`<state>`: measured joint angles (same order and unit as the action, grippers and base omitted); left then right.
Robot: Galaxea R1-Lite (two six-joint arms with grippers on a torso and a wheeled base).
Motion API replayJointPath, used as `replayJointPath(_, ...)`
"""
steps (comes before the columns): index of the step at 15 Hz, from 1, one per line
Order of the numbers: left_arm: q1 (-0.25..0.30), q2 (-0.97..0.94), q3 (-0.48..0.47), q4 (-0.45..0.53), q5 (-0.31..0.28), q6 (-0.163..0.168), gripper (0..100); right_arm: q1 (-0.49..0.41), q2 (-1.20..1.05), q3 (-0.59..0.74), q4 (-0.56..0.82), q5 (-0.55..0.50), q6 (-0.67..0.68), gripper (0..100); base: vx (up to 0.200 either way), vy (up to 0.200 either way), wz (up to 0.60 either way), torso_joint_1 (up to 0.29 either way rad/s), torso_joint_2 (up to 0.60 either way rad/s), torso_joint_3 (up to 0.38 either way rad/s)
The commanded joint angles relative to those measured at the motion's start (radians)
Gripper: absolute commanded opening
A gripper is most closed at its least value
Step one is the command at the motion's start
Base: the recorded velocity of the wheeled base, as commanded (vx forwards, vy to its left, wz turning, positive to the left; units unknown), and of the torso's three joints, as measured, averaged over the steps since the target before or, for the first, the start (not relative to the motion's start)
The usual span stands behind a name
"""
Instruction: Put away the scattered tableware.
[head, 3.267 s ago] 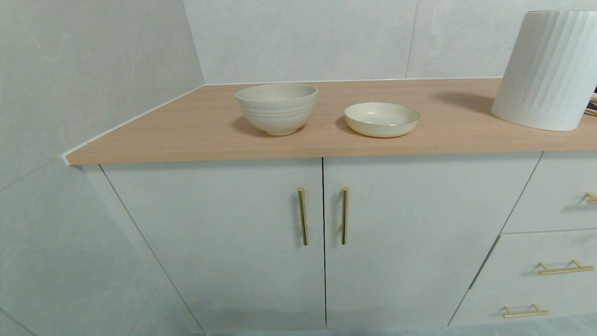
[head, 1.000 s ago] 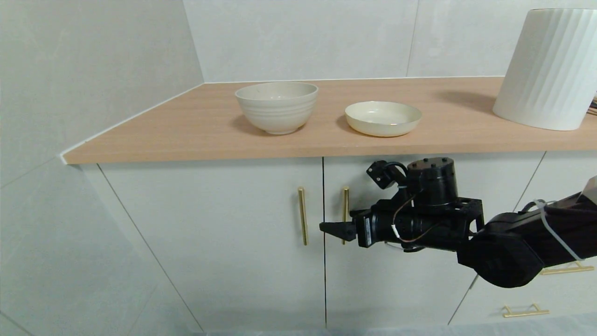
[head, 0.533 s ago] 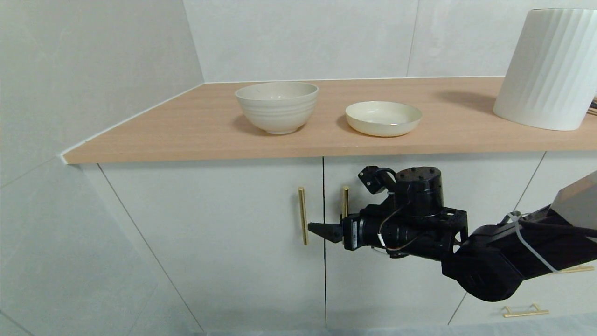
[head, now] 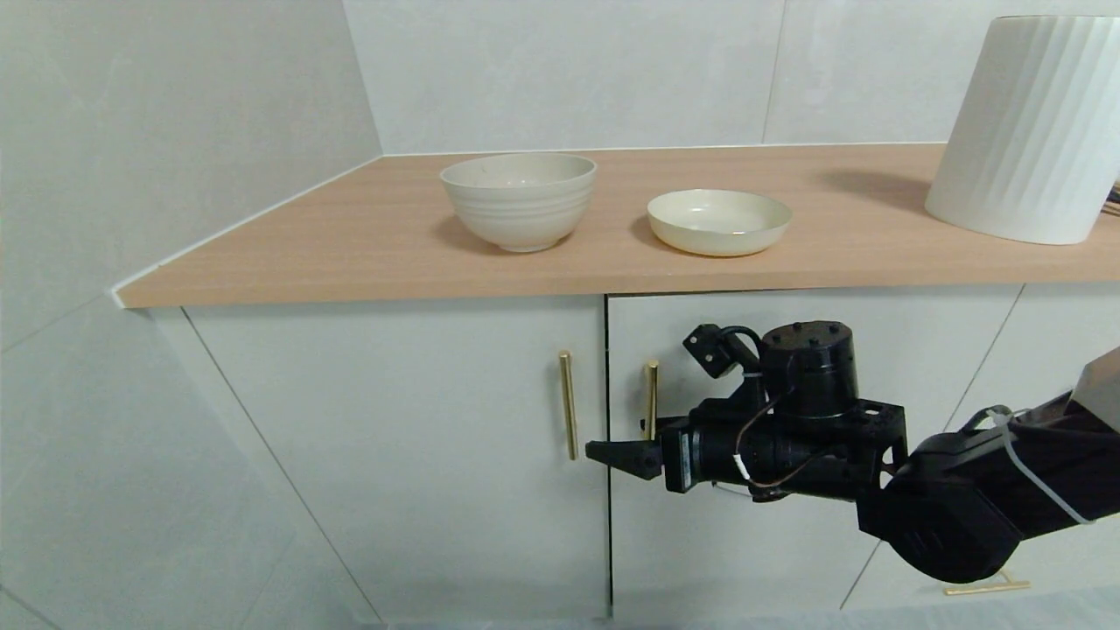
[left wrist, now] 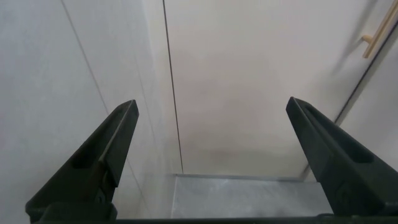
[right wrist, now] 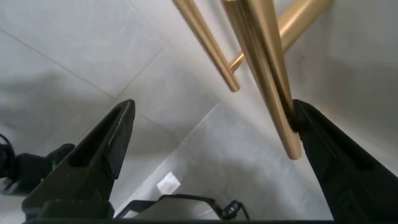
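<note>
Tan counter [head: 350, 249], bowl [head: 519, 201], plate [head: 718, 222], gripper [head: 617, 457] at handle [head: 650, 394]

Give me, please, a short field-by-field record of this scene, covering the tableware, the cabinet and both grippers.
bowl: beige ribbed deep bowl, upright on the light wooden countertop
dish: cream shallow round dish, upright to the bowl's right, apart from it
other: tall white fluted cylinder at the countertop's right end
right gripper: open, vertical gold bar handle of the right white cabinet door between its fingers, close to one
left gripper: open, empty
status: neither piece put away yet
</note>
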<state>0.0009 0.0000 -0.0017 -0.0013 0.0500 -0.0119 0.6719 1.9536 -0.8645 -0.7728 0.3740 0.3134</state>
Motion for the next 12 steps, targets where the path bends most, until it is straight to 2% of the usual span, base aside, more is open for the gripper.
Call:
replayJointPath(1,0.001,0.000,0.000,0.000,0.001,0.000,100,0.018,-0.010,0.010,0.001,0.006,0.003,100,0.000,0.000,0.00,0.000,0.00,0.000)
replayJointPath(10,0.001,0.000,0.000,0.000,0.001,0.000,100,0.078,-0.142,0.171,-0.013,0.009,0.023,100,0.000,0.000,0.00,0.000,0.00,0.000)
replayJointPath(12,-0.001,0.000,0.000,0.000,0.001,0.015,100,0.084,-0.165,0.203,-0.034,0.009,0.023,100,0.000,0.000,0.00,0.000,0.00,0.000)
